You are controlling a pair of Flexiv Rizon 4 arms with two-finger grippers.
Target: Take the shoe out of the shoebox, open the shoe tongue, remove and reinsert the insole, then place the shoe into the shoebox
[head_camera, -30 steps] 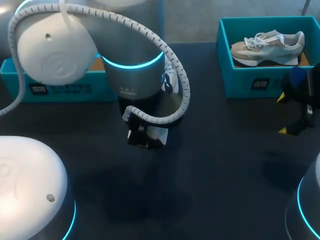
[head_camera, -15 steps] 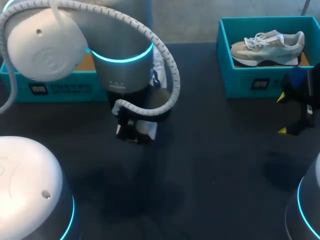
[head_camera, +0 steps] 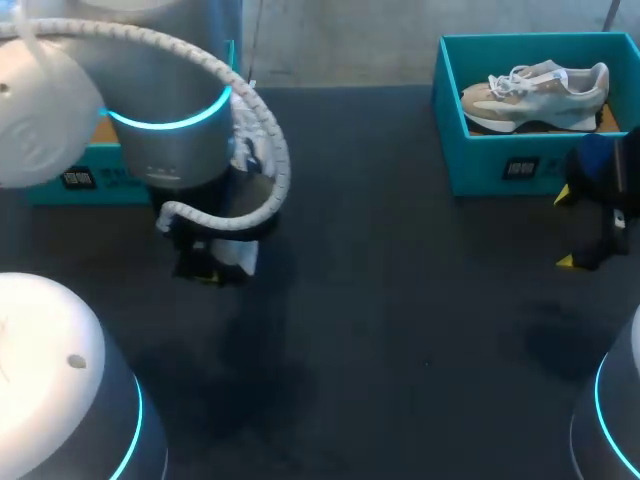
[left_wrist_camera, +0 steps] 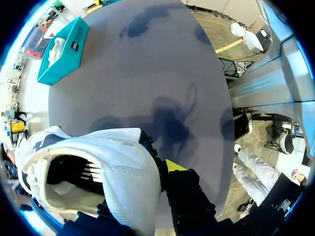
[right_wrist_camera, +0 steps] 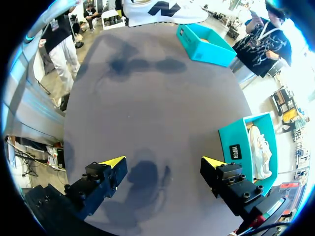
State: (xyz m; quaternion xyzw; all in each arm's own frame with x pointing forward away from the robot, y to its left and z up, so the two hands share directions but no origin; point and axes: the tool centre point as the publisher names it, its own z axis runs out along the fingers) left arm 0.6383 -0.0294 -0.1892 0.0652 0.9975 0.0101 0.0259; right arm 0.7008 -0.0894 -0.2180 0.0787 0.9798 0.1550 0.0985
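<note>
The left tool (head_camera: 208, 270) clamps the white shoe (left_wrist_camera: 118, 162) by its heel, one finger hidden; its arm (head_camera: 165, 130) covers most of the shoe from above. The right tool (right_wrist_camera: 164, 164) gapes empty.

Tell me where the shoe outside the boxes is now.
Left wrist view shows the white shoe in the left gripper, over the table's left side, in front of the left shoebox.

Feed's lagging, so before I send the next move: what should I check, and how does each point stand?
1. Hold: left gripper shut on shoe at the heel collar: ok.
2. Spare hand: right gripper open and empty: ok.
3. Seating: insole flat inside the shoe: cannot tell.
4. Target: left box free to take the shoe: cannot tell, left arm hides it.
5. Clearance: right gripper apart from the shoe, by the right box: ok.
</note>
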